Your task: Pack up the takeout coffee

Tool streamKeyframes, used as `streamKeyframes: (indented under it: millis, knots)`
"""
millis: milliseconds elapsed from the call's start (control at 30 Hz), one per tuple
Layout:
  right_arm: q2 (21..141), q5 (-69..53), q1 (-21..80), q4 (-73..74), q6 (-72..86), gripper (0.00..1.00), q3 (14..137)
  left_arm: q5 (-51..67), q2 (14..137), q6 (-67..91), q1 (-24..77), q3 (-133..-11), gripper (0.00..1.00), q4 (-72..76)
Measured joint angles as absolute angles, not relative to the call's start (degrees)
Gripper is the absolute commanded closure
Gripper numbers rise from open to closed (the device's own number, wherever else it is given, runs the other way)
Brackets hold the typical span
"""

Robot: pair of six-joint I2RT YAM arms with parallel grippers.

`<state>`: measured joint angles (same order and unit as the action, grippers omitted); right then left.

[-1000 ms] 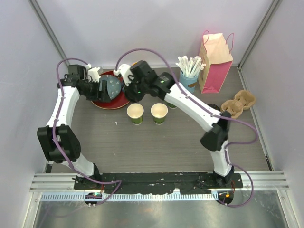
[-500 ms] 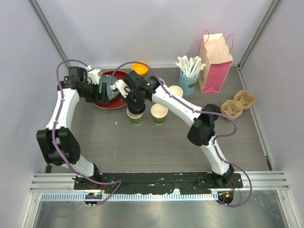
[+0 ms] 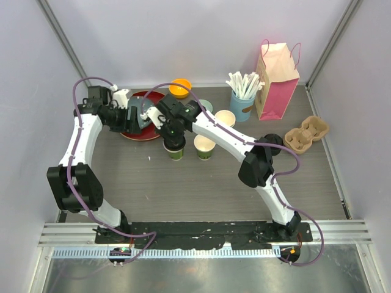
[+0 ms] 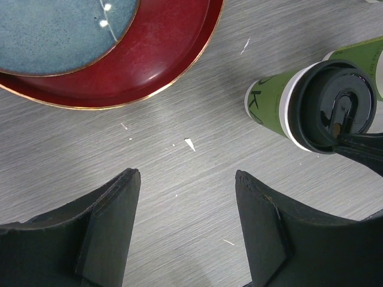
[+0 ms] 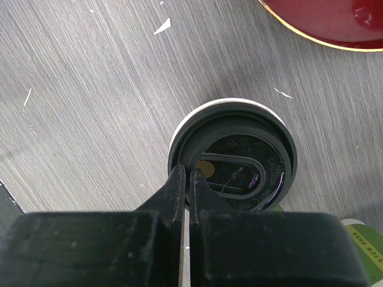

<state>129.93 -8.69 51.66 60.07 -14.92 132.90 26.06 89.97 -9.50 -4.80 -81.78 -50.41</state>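
The right end effector (image 5: 188, 179), pinched shut on the rim of the round black plastic lid (image 5: 239, 161), holds it atop the green-patterned paper cup (image 4: 269, 104), mid-worktop toward the far edge. Press level so it seats all round before releasing. The left end effector (image 4: 184, 191) gapes empty.

The grey wood-grain worktop (image 3: 201, 189) carries a red plate (image 3: 145, 132), lidded green cup (image 3: 176, 154), open green cup (image 3: 204, 145), orange bowl (image 3: 179, 88), blue cup of sticks (image 3: 242, 105), pink bag (image 3: 278, 79) and cardboard carrier (image 3: 306, 132).
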Motion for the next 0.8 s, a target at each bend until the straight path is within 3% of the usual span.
streamKeyframes:
  millis: [500,800]
  knots:
    - [131.39,-9.13,51.92,60.31,-14.94,0.99,133.67,26.13,89.97,-9.52,-4.80,-81.78,0.32,-50.43]
    - [131.39,-8.58,52.45,60.31,-15.14,0.99,133.62,31.20,89.97,-6.39,-4.71,-79.79,0.55,-49.95]
